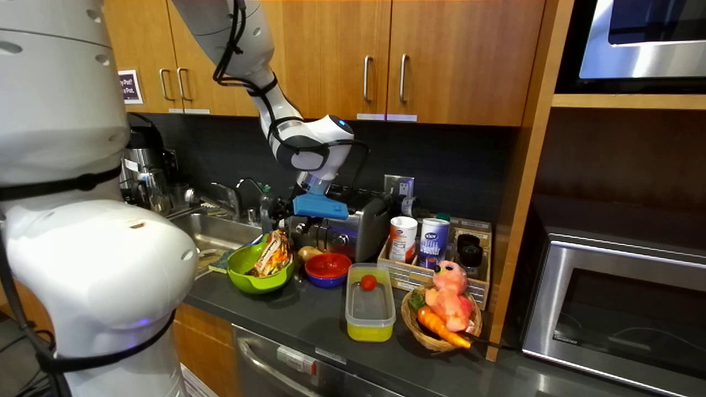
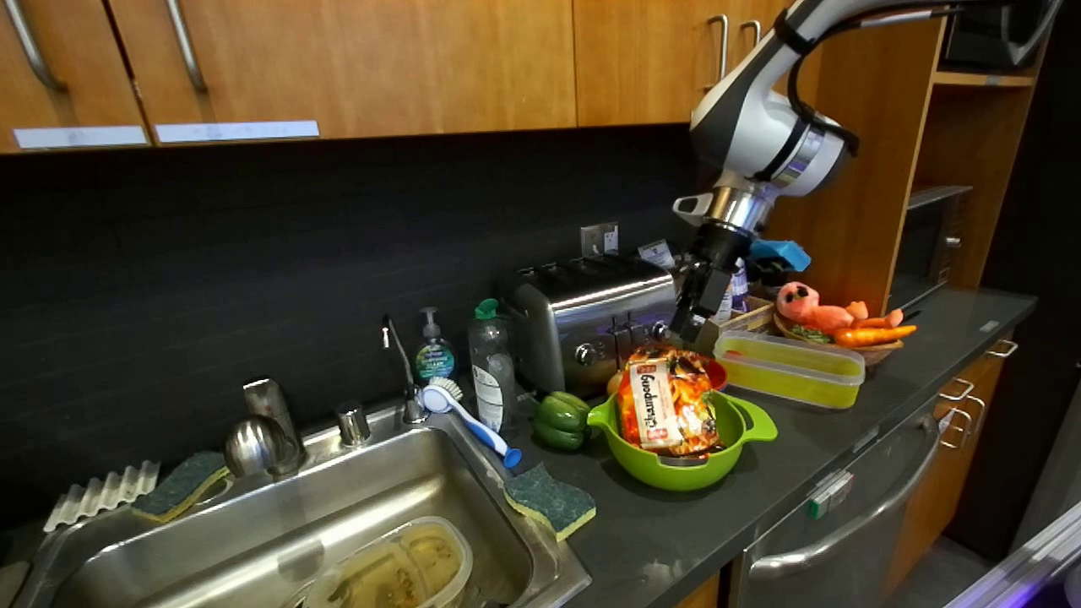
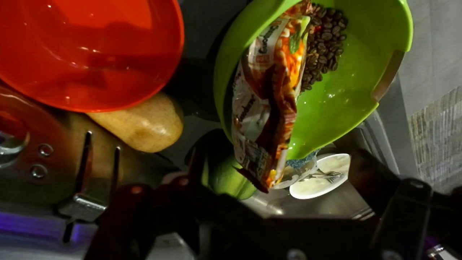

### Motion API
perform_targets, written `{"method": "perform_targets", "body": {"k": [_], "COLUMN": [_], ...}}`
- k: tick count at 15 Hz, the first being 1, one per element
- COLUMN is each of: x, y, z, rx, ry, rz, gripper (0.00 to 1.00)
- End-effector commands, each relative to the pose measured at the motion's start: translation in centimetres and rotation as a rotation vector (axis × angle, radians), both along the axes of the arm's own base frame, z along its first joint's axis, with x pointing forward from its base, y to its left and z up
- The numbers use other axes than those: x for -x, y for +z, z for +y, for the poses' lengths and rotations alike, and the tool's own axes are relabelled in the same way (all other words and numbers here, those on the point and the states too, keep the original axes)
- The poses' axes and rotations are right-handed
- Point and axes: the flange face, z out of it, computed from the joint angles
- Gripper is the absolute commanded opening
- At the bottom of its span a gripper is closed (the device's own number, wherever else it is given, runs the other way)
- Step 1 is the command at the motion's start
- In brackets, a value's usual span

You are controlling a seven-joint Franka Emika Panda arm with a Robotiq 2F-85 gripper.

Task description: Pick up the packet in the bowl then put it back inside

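Observation:
The orange-red packet (image 1: 274, 256) with a pale label stands tilted in the lime-green bowl (image 1: 242, 278), its upper end above the rim. The packet (image 2: 663, 405) and the green bowl (image 2: 667, 475) also show in an exterior view. In the wrist view the packet (image 3: 269, 97) leans on the bowl's (image 3: 346, 90) wall, beside dark coffee beans (image 3: 325, 39). My gripper (image 2: 691, 321) is above the packet, near its upper end. In the wrist view the dark fingers of my gripper (image 3: 278, 162) are spread wide and nothing is clamped between them.
A red bowl (image 1: 329, 266) and a tan rounded vegetable (image 3: 148, 124) are beside the green bowl. The toaster (image 2: 591, 312) stands close behind. A green pepper (image 2: 561, 420), sponge (image 2: 551, 500) and sink (image 2: 279, 540) are on another side. A plastic box (image 1: 370, 309) and basket (image 1: 422, 331) are farther along.

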Motion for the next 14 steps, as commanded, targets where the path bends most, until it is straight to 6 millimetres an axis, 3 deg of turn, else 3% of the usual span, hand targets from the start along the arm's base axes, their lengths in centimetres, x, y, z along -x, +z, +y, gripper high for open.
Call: {"method": "perform_targets", "body": {"k": [1,14], "x": [-0.5,-3.5], "y": [-0.7,-3.4], "z": [-0.3,-0.4], "rx": [-0.012,-0.122], "ry": [-0.004,0.184], "rz": [0.044,0.048], "gripper": [1.0,1.0]}}
